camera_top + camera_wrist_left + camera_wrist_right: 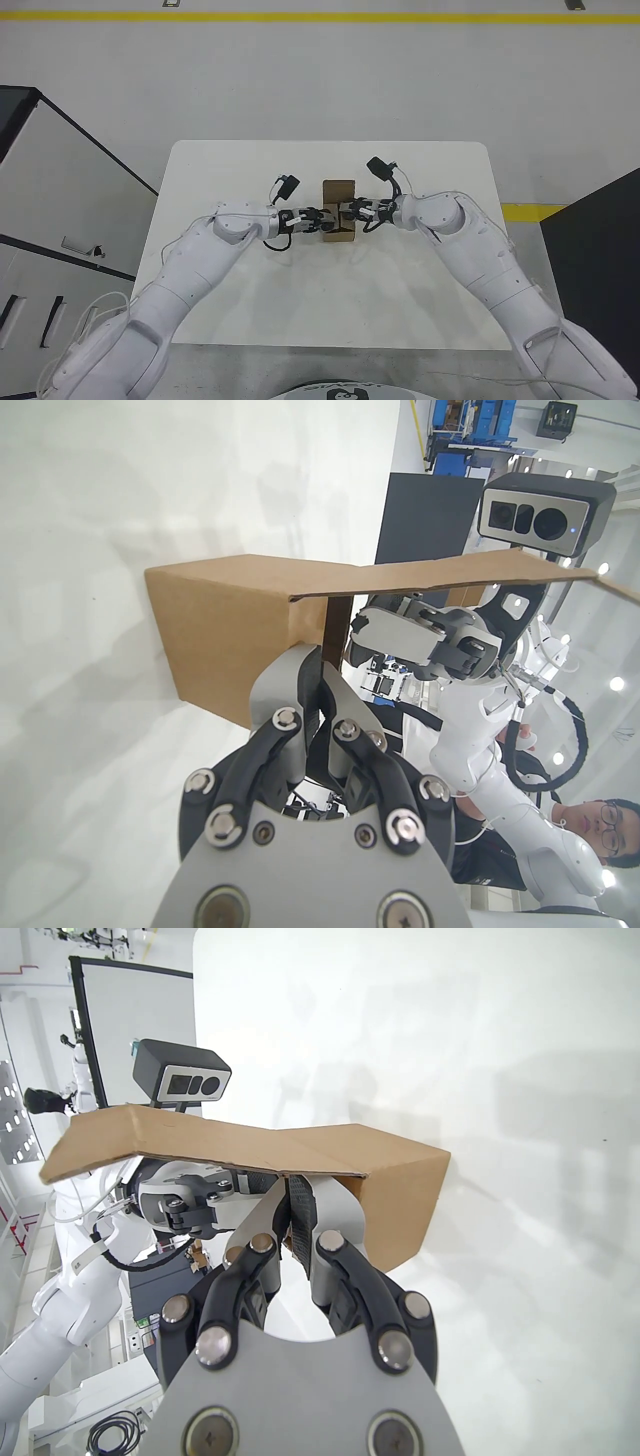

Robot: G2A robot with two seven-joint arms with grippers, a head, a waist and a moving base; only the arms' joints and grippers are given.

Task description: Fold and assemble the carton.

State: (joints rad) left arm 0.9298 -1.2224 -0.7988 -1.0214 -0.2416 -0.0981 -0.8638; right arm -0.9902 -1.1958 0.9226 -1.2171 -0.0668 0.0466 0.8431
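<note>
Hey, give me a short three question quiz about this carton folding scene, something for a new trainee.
1. True or false: the carton lies flattened on the table.
2. What grips the carton? A) left claw only B) right claw only C) both claws
3. How many cartons are in view?
Key: 1 false; 2 C; 3 one.

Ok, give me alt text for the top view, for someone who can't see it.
A brown carton sits in the middle of a white table, the left gripper and right gripper gripping it from opposite sides. Grey floor with a yellow line lies beyond.
</note>
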